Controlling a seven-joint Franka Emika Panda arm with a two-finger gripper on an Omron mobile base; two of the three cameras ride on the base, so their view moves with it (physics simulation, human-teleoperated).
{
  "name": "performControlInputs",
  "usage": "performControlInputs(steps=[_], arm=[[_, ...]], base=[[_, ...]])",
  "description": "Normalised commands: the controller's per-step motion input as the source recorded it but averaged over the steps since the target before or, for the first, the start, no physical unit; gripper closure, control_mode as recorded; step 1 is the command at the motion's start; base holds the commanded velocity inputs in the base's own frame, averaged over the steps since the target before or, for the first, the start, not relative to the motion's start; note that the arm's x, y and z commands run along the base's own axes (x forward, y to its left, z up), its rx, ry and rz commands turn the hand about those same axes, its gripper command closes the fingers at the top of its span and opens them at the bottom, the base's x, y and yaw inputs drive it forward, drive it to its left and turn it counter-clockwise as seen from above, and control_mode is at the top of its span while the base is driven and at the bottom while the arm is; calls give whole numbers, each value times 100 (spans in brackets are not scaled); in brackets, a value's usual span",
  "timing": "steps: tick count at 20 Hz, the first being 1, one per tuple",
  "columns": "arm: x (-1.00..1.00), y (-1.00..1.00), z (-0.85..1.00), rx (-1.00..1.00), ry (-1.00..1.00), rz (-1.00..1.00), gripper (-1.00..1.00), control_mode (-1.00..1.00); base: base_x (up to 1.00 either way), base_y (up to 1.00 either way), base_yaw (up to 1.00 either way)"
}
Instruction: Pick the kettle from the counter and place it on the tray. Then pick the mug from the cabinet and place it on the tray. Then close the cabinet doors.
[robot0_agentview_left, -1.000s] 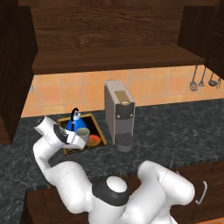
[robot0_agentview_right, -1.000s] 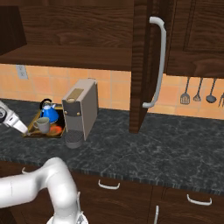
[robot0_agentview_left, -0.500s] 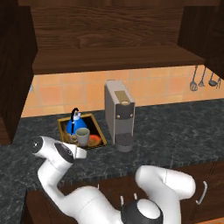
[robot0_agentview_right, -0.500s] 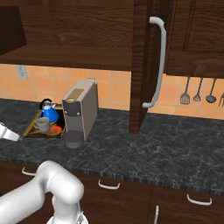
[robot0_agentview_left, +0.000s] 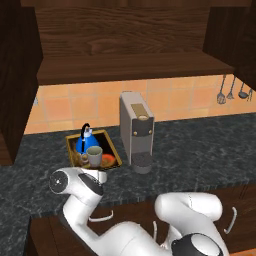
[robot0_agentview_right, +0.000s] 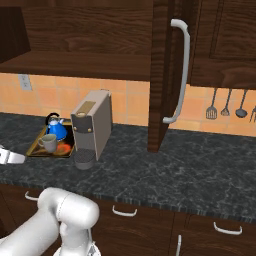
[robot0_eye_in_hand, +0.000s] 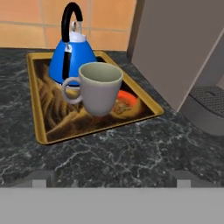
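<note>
No readable writing anywhere; mug (robot0_eye_in_hand: 99, 87) and kettle (robot0_eye_in_hand: 71, 57) sit on tray (robot0_eye_in_hand: 40, 129), gripper (robot0_eye_in_hand: 111, 178) fully spread, holding nothing.

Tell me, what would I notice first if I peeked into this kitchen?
Probably the bright blue kettle standing at the back of the gold-rimmed tray on the dark counter, with the beige mug right in front of it on the same tray. Next to the tray stands a tall grey coffee machine. Above, the wooden cabinet stands open, one door with a long silver handle sticking out.
</note>
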Motion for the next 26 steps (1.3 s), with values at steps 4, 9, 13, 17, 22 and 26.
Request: performControlInputs(steps=[4,9,13,17,22,26], arm=[[-1,50,1,-1,2,0,100,-100],[-4,11,0,-1,1,0,100,-100],[-19,23,20,-1,0,0,100,-100],[0,47,47,-14,-4,1,100,-100],[0,52,48,-23,-17,7,100,-100],[0,45,48,-24,-25,5,100,-100]], base=[[0,0,0],[0,0,0],[0,0,0],[0,0,0],[0,0,0],[0,0,0]])
